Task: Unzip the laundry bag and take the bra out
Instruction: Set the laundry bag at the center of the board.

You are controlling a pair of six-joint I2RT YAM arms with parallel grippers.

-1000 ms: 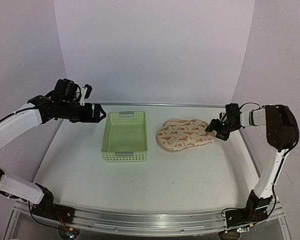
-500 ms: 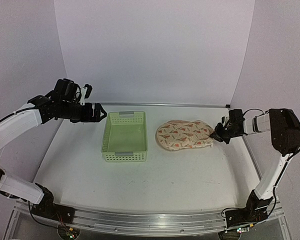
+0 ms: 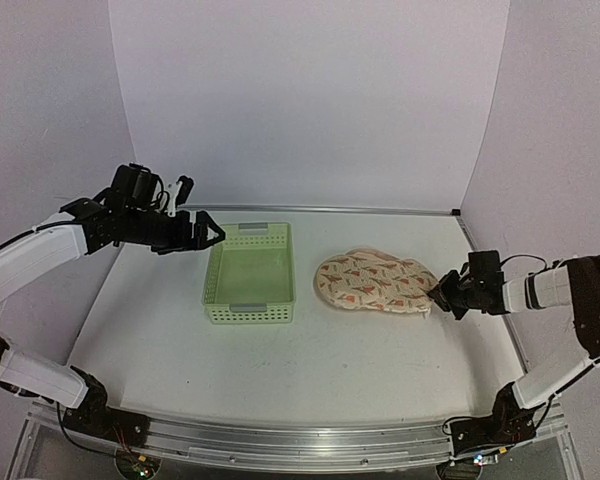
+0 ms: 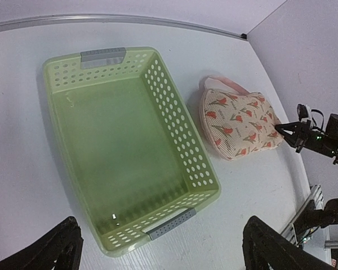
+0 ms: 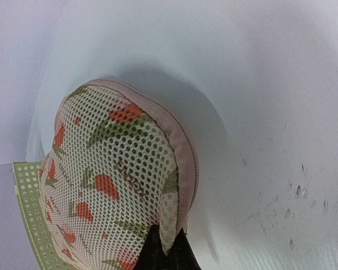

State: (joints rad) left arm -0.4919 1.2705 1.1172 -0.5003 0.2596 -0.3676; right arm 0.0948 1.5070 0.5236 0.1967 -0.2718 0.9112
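Note:
The laundry bag [image 3: 372, 283] is a cream mesh pouch with orange-red and green motifs and pale pink edging. It lies zipped on the white table, right of the basket. My right gripper [image 3: 438, 297] is shut on the bag's right end. In the right wrist view its black fingertips [image 5: 168, 247] pinch a fold of the pink-edged rim of the bag [image 5: 112, 180]. My left gripper [image 3: 212, 233] hovers open above the basket's left rim, holding nothing. The left wrist view shows its gripper [image 4: 160, 247] spread wide, with the bag [image 4: 239, 125] far off. The bra is hidden.
A light green lattice basket [image 3: 288, 270] with grey handles stands empty at mid-table, left of the bag; the left wrist view looks into it [image 4: 180, 129]. Pale grey walls close the back and sides. The table's right edge runs close to my right gripper.
My right gripper shut on the bag's right end and pulled it toward the near right; the bag slid and turned with it. My left gripper drifted slightly right toward the basket.

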